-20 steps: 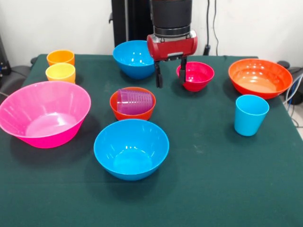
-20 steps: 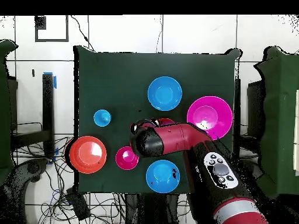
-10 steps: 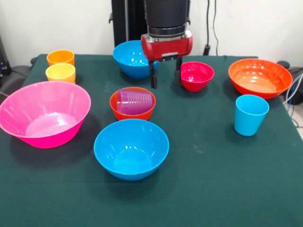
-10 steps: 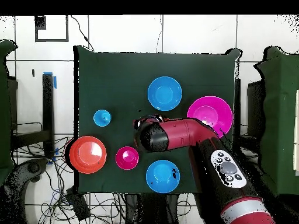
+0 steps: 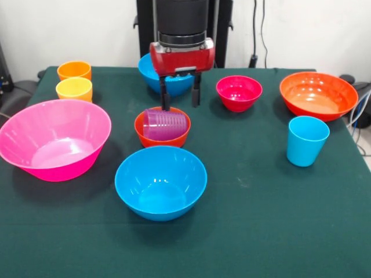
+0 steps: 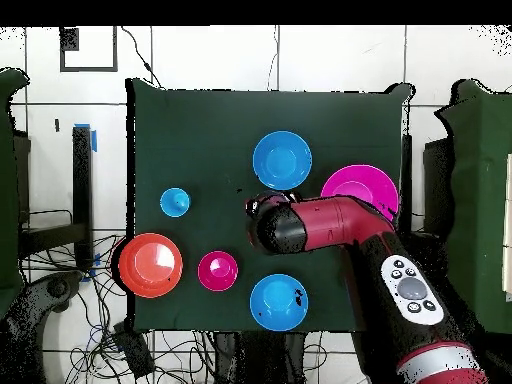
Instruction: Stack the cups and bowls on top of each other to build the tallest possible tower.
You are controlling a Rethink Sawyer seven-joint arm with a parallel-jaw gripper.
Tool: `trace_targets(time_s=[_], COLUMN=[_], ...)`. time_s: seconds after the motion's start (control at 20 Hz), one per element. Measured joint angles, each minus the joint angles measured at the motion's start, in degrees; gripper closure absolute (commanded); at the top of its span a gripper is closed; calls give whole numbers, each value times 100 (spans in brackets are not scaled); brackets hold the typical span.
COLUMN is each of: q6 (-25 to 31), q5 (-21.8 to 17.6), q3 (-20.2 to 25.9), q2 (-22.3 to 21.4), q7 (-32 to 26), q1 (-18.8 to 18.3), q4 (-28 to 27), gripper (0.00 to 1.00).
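My gripper (image 5: 181, 95) is open and empty, its fingers (image 5: 164, 97) hanging above the small orange bowl (image 5: 142, 134). The ribbed purple cup (image 5: 165, 124) lies on its side in that bowl. Behind the gripper stands one blue bowl (image 5: 149, 68), partly hidden. The other blue bowl (image 5: 160, 181) is at the front. The big pink bowl (image 5: 53, 139) is at the left, with the yellow cup (image 5: 74, 88) and the orange cup (image 5: 74, 70) behind it. The magenta-red bowl (image 5: 239, 92), wide orange bowl (image 5: 318, 95) and light blue cup (image 5: 307, 141) stand at the right.
In the overhead view my arm (image 6: 330, 225) covers the small orange bowl and reaches over the pink bowl (image 6: 365, 185). The green table's far edge is at the back. Cables lie on the floor around the table.
My gripper has moved left in the front view, from beside the magenta-red bowl to above the small orange bowl. It has stayed open. No object has moved.
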Motion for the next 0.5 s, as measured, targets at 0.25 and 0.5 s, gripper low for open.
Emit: trace_targets(time_s=[0.25, 0.5], q6=[330, 793], q5=[-86, -170], q3=[170, 359], q2=[23, 53], q7=[0, -1], q1=[-261, -596], q4=[-116, -361], gripper=[0, 0])
